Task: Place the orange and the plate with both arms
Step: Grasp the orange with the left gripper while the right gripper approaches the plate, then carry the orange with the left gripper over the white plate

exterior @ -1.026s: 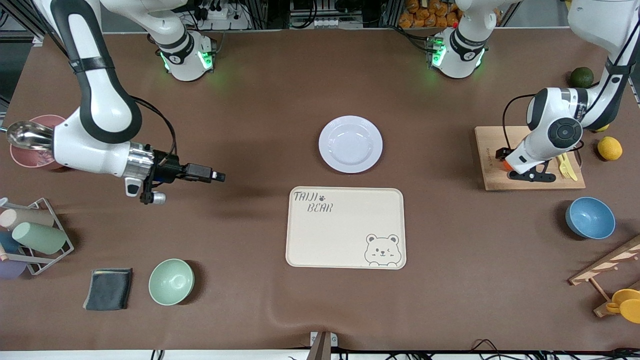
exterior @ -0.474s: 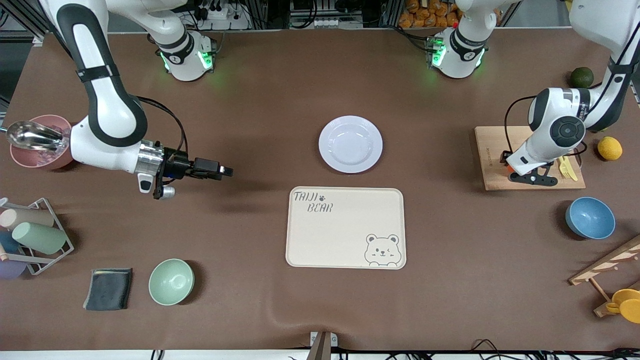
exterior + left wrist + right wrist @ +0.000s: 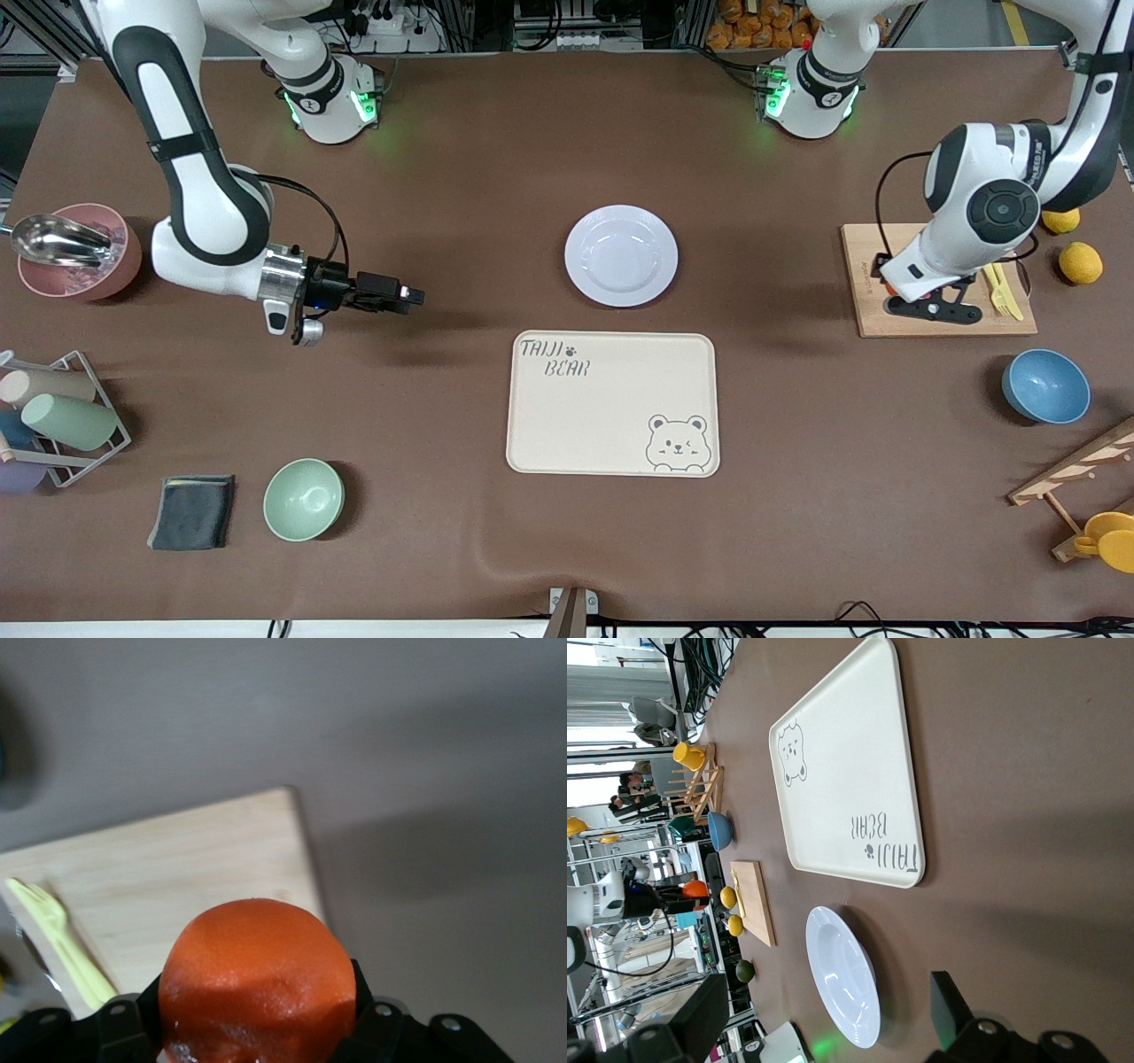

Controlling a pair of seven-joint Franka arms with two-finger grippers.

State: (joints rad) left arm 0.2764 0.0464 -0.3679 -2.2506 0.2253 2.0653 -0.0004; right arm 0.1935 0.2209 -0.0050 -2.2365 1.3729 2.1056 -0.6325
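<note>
Near the middle of the tabletop, the cream tray lies bare, and the plate sits just past it, untouched. Over the cutting board at the left arm's end, the left gripper has just clamped its jaws on the orange and lifted slightly, so the carry can begin. The right gripper, jaws wide and holding nothing, has edged toward the plate.

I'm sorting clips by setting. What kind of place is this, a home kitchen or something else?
Most likely a robotics lab staged as a kitchen: two arm bases bolted at the table's edge, equipment racks and cables in the right wrist view, and tableware such as the plate and tray.
</note>
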